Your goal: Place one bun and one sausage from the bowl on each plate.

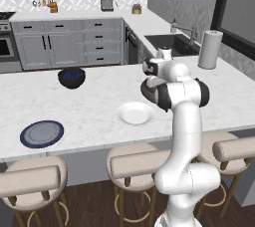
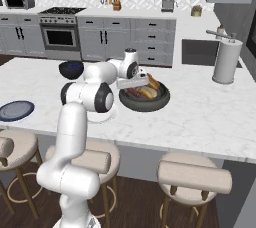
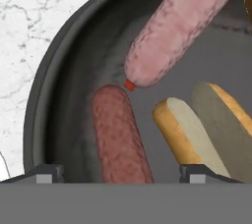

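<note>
Two sausages: the darker sausage [image 3: 120, 137] lies between the spread gripper [image 3: 119, 173] tips, the paler sausage [image 3: 182, 26] just beyond, a split bun [image 3: 189, 137] beside, all inside the dark bowl [image 2: 144, 103] on the marble counter [image 2: 210, 117]; white plate [image 1: 135, 114] and blue-rimmed plate [image 1: 42, 134] sit apart.

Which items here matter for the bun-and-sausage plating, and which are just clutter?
Job items:
- dark bowl with sausages and buns
- white plate
- blue-rimmed plate
- tool, open over the bowl

Lying about:
- small dark-blue bowl
- paper towel roll
- stools
</note>
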Motion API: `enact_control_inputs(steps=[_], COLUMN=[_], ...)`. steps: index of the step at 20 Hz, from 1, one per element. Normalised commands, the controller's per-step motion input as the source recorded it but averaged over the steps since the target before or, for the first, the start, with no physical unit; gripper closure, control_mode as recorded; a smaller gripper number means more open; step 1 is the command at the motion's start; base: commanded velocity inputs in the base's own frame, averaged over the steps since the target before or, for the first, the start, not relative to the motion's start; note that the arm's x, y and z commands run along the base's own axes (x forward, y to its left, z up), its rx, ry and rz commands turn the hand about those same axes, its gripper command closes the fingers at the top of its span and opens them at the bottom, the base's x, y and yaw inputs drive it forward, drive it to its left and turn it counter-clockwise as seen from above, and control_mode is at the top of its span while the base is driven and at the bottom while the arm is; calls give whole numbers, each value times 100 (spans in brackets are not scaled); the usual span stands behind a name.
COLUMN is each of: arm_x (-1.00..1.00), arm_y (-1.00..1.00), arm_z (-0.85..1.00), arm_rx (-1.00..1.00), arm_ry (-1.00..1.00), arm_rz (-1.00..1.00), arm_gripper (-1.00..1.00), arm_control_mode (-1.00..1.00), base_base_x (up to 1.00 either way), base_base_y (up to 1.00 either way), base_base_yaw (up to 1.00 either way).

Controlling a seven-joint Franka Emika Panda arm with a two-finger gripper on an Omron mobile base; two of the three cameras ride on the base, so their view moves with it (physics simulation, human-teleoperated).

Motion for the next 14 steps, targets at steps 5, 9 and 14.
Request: enact_control_inputs(steps=[5, 9, 14], arm_x=[-1, 0, 27], arm_y=[4, 0, 0], arm_z=[-29, -48, -22], arm_rx=[-1, 0, 0], arm_ry=[2, 7, 1], arm_rz=[0, 0, 0], arm_gripper=[-100, -100, -100], arm_control_mode=[-100, -100, -100], base_base_x=[0, 0, 0], base_base_y=[0, 0, 0], base_base_yaw=[0, 0, 0])
